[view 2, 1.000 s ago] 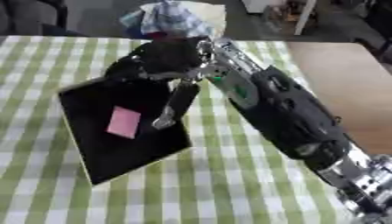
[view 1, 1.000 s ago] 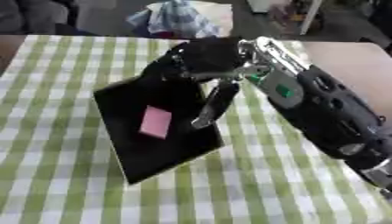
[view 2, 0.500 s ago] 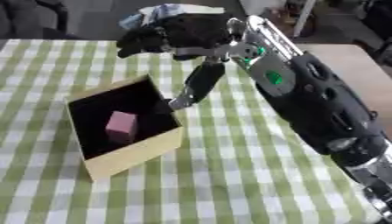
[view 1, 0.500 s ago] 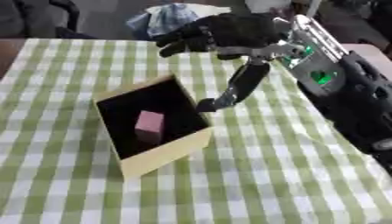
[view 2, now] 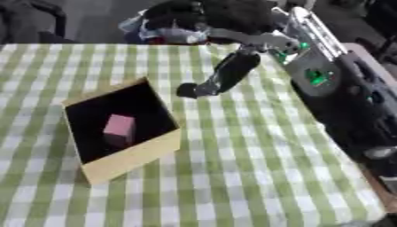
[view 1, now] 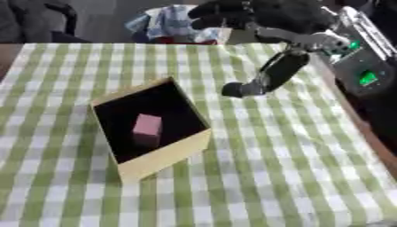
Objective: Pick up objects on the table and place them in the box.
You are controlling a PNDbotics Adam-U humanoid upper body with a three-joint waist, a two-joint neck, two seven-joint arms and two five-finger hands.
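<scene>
i have the right hand (view 1: 260, 17) up over the far side of the green-and-white checked tablecloth (view 1: 279, 159), its fingers spread and relaxed with nothing in them, and its thumb (view 1: 263, 77) hanging down just beyond the open-topped yellow cardboard box with a dark inside (view 1: 167, 157). the left hand shows in neither view.

the small pink block (view 1: 145, 128) already stands inside the box, near the middle of its floor, clear of the walls.

i see nothing else on the cloth to collect; the bundle of pale crumpled cloth (view 1: 167, 22) sits beyond the table's far edge, and i can't tell whether it counts.

the block looks light and rigid, with flat, square faces. if i had to move it, i'd pinch two opposite faces from above. the box looks like thin card, so it could slide if bumped.
</scene>
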